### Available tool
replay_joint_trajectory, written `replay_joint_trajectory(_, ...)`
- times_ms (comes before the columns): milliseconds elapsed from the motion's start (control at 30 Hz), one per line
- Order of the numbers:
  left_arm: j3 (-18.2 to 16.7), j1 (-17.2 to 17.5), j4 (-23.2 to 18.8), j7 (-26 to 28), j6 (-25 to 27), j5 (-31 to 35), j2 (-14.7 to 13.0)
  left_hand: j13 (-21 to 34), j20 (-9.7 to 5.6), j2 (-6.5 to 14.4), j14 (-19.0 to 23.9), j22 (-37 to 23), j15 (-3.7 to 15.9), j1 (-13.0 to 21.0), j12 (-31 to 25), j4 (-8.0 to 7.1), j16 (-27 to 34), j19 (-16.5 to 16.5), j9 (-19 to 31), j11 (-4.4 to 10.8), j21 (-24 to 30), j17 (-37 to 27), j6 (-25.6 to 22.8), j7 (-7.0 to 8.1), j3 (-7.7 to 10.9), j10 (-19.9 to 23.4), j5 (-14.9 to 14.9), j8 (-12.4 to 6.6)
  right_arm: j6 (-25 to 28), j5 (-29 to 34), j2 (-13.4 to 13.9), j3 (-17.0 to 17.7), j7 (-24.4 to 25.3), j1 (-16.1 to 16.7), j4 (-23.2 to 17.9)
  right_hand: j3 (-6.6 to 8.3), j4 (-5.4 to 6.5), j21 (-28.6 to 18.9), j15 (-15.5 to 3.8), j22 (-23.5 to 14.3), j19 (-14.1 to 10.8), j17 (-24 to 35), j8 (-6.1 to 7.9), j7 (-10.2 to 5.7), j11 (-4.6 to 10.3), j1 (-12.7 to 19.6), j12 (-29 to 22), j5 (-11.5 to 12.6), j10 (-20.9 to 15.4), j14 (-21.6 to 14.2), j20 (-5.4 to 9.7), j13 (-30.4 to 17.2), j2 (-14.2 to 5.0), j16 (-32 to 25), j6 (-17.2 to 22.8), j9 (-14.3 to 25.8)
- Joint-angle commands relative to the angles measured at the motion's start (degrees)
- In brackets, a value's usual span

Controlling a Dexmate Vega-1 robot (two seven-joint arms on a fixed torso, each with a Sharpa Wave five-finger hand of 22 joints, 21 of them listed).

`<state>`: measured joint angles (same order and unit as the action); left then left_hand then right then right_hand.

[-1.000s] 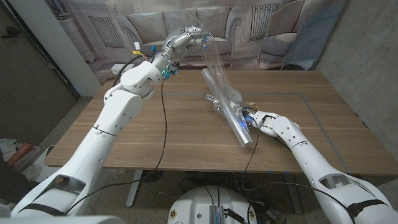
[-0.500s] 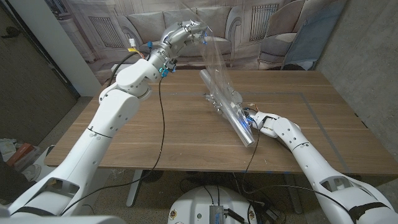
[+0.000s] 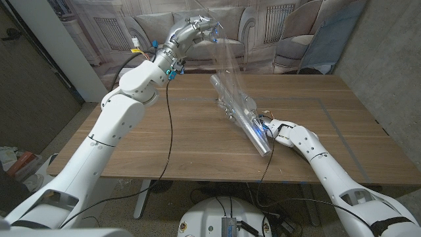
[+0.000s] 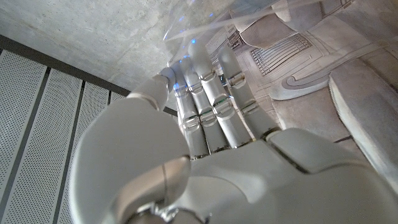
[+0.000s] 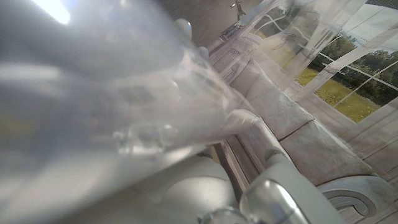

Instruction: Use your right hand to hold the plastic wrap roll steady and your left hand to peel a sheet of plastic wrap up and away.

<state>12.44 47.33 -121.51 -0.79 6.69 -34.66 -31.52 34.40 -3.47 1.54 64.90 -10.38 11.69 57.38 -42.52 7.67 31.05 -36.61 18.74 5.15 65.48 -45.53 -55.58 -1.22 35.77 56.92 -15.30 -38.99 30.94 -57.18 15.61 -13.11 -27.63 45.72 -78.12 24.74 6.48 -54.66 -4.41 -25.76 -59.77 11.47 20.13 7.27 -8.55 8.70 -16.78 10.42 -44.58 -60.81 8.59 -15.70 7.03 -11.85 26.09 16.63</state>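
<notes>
Head view: left hand [image 3: 196,27], fingers pinching the plastic wrap sheet [image 3: 227,62], has risen higher, stretching it; right hand [image 3: 275,131] keeps gripping the plastic wrap roll [image 3: 245,117] above the counter [image 3: 184,138].

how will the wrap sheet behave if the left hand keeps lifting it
Probably taut: the sheet is drawn fairly straight between left hand and roll. Likely light and clingy. The roll might fall unless the right hand holds it.
</notes>
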Motion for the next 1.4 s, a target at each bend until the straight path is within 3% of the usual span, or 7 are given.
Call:
replay_joint_trajectory(33, 0.2, -0.4, -0.1, 0.6, -2.5, -0.4, -1.1, 0.2, -2.01, 0.1, 0.7, -0.2, 0.85, 0.0, 0.3, 0.02, 0.0, 0.5, 5.1, 2.09, 0.5, -0.4, -1.5, -1.21, 0.69, 2.7, -0.3, -0.19, -0.3, 0.0, -0.2, -0.3, 0.2, -0.3, 0.5, 0.34, -0.08, 0.1, 0.37, 0.0, -1.7, 0.0, -0.14, -0.05, -0.39, -0.2, -0.2, 0.3, -0.3, -0.1, 2.43, 0.0, -0.02, 0.0, 0.5, 0.1)
replay_joint_trajectory(600, 0.3, -0.1, 1.1, 0.7, -5.8, -2.8, -1.7, 0.4, -2.17, -0.3, 0.8, -0.1, 0.76, -0.5, 0.9, -0.1, -0.5, 0.6, 4.8, 2.64, 1.3, -1.1, -1.8, -0.4, 0.81, 2.5, 0.0, 0.06, -1.0, 0.1, -0.6, -0.2, 1.4, 0.1, 0.0, 0.4, -0.14, 0.2, 0.44, 0.2, -1.7, -0.1, -0.23, -0.04, -0.35, -0.3, -0.3, 0.3, -0.3, -0.1, 2.37, 0.0, 0.01, 0.0, 0.7, 0.2)
replay_joint_trajectory(733, 0.3, 0.3, 0.5, 1.5, -5.8, -2.3, -2.4, -1.6, -2.68, -3.6, 0.2, 0.0, 0.58, -4.6, 3.0, -1.51, -2.3, -0.1, 3.2, 3.27, 1.8, 0.1, -0.5, 0.98, -1.19, 1.0, 1.3, 1.73, -1.0, 0.1, -0.7, -0.2, 1.7, 0.1, -0.2, 0.41, -0.16, 0.2, 0.4, 0.2, -1.7, -0.1, -0.27, -0.12, -0.38, -0.4, -0.3, 0.3, -0.3, -0.1, 2.37, 0.0, 0.01, 0.0, 0.6, 0.2)
replay_joint_trajectory(900, 0.7, 2.3, -0.6, 4.7, -8.9, 0.3, -1.8, -2.1, -2.09, -8.4, -3.5, 0.2, -0.14, -12.9, 6.0, -4.48, -6.8, -0.6, 1.1, 1.66, 1.5, 1.3, 9.7, 1.11, -5.37, -7.8, 4.7, 7.51, -0.9, 0.2, -0.6, -0.3, 2.0, 0.1, -0.4, 0.42, -0.17, 0.2, 0.36, 0.2, -1.6, -0.1, -0.28, -0.14, -0.43, -0.4, -0.2, 0.3, -0.3, -0.1, 2.36, 0.0, 0.03, 0.0, 0.7, 0.2)
replay_joint_trajectory(1033, 0.8, 3.9, -2.5, 7.7, -9.6, 3.1, -3.3, -2.0, 0.4, -11.4, -10.0, 0.3, -1.64, -18.5, 7.9, -6.0, -10.1, 0.6, 0.4, 1.0, -0.5, 0.8, 19.9, 0.74, -9.22, -14.8, 5.2, 12.49, -0.7, 0.3, -0.6, -0.5, 2.2, -0.1, -0.5, 0.4, -0.17, 0.2, 0.41, 0.3, -1.7, -0.1, -0.32, -0.15, -0.33, -0.5, -0.2, 0.3, -0.2, -0.1, 2.34, 0.0, 0.07, 0.0, 0.7, 0.2)
replay_joint_trajectory(1167, 1.0, 5.1, -3.8, 10.2, -10.0, 3.9, -4.0, -1.2, 3.12, -11.9, -16.0, 0.3, -4.13, -21.7, 10.5, -5.94, -13.0, 1.5, 1.3, -1.15, -3.2, 0.6, 31.2, 0.26, -12.87, -25.0, 4.5, 17.04, -0.7, 0.3, -0.7, -0.7, 2.3, -0.3, -0.3, 0.37, -0.15, 0.3, 0.44, 0.3, -1.6, -0.1, -0.36, -0.09, -0.36, -0.6, -0.3, 0.3, -0.3, 0.0, 2.32, 0.0, 0.13, 0.0, 0.7, 0.2)
replay_joint_trajectory(1400, 2.2, 6.9, -4.1, 17.1, -14.3, 7.9, -2.4, 0.1, 5.65, -11.5, -22.2, 0.2, -6.0, -22.7, 12.5, -5.13, -15.9, 4.4, 2.3, -2.73, -6.6, 0.6, 39.1, -0.11, -15.71, -34.2, 3.9, 20.12, -0.2, 0.4, -0.7, -1.0, 2.6, -0.6, -0.5, 0.34, -0.15, 0.3, 0.45, 0.4, -1.6, -0.1, -0.41, -0.11, -0.34, -0.7, -0.3, 0.3, -0.3, 0.0, 2.23, 0.0, 0.19, 0.0, 0.7, 0.2)
